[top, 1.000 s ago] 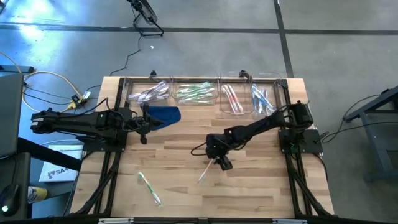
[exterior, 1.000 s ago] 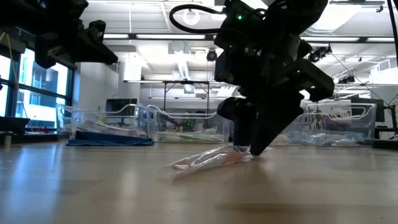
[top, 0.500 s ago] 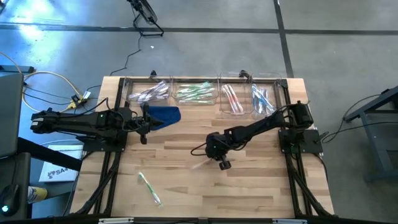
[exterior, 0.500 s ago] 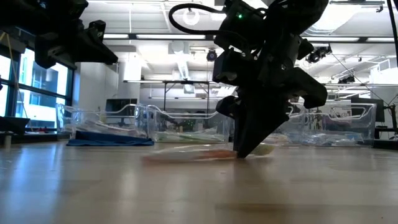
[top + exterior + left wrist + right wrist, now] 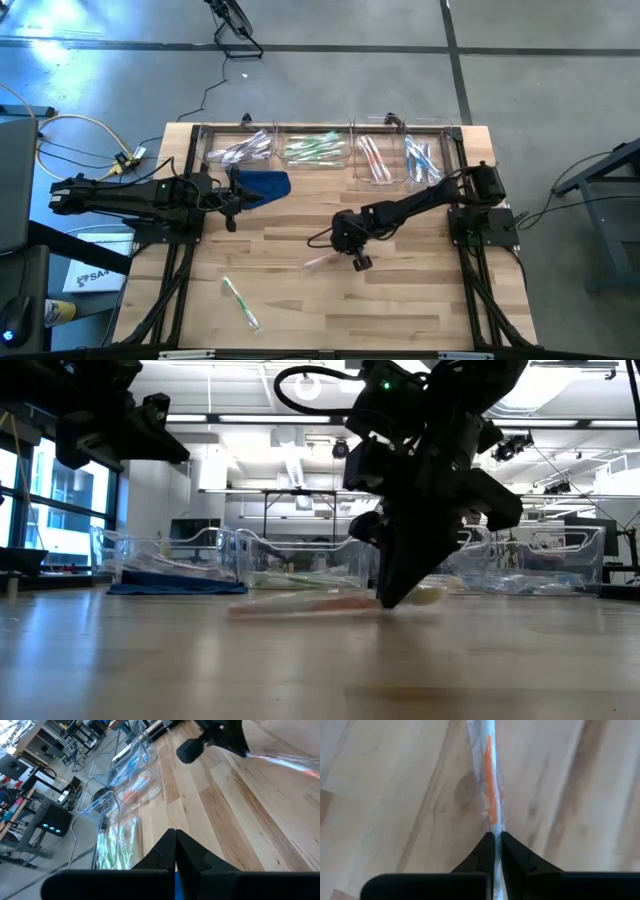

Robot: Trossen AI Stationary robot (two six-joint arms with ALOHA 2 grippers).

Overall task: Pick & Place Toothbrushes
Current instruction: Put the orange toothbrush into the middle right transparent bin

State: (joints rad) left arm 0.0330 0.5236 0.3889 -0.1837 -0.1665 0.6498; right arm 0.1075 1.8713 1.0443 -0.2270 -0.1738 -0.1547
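A pink-orange toothbrush (image 5: pixel 318 262) in clear wrapping lies on the table's middle, with my right gripper (image 5: pixel 354 262) shut on its right end; it also shows in the right wrist view (image 5: pixel 490 785) and the low view (image 5: pixel 300 603). A green toothbrush (image 5: pixel 240 302) lies flat near the table's near left. More toothbrushes lie in the clear bins (image 5: pixel 315 150) along the far edge. My left gripper (image 5: pixel 232 205) hangs shut above the table at the left, beside the blue cloth (image 5: pixel 265 183), with nothing between its fingers (image 5: pixel 165 852). My right gripper pinches the toothbrush's clear wrapping at its right end (image 5: pixel 493 827) between its two fingers. The fingers (image 5: pixel 395 595) come slanting down from above and from the table's right. The toothbrush runs straight away from the fingertips and lies about level on the table (image 5: pixel 290 606).
Several clear bins (image 5: pixel 422 160) line the far edge, holding whitish, green, pink and blue toothbrushes. The blue cloth lies flat in front of the leftmost bin (image 5: pixel 240 150). Bare wood (image 5: pixel 420 300) spreads over the near half of the table.
My right gripper has shut on the toothbrush's right end, staying at about the same place. The toothbrush has turned on the table: its free end has swung from pointing toward the near edge to pointing toward the left edge, while the held end stayed put.
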